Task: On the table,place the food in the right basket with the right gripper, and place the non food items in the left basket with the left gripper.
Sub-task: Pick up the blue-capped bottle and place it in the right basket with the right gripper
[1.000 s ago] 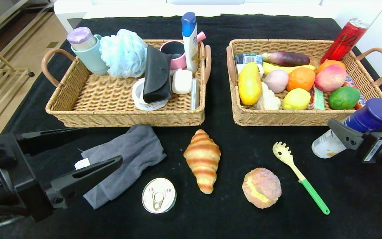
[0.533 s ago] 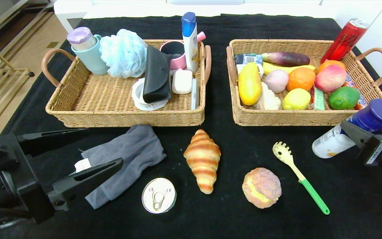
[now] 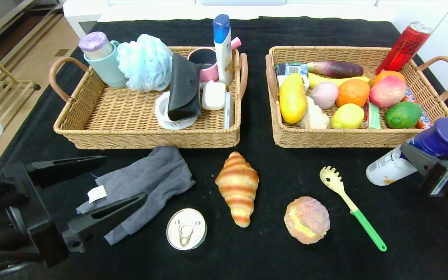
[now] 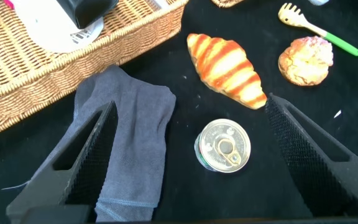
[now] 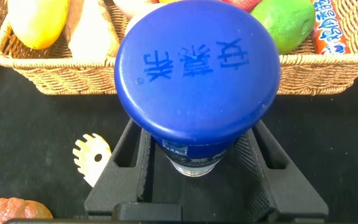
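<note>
Two baskets stood side by side at the back of the table [image 3: 317, 23]: the left basket [image 3: 91, 128] and the right basket [image 3: 364, 137]. Before them, left to right, lay a cloth [image 3: 158, 179], can [image 3: 186, 228], croissant [image 3: 238, 186], bun [image 3: 307, 219] and pasta spoon [image 3: 350, 206].

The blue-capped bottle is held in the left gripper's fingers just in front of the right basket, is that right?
Not quite. The blue-capped bottle is held by the right gripper, not the left. The right wrist view shows its fingers closed on the bottle's neck, and the head view shows it just in front of the right basket. The left gripper hangs open over the grey cloth.
</note>
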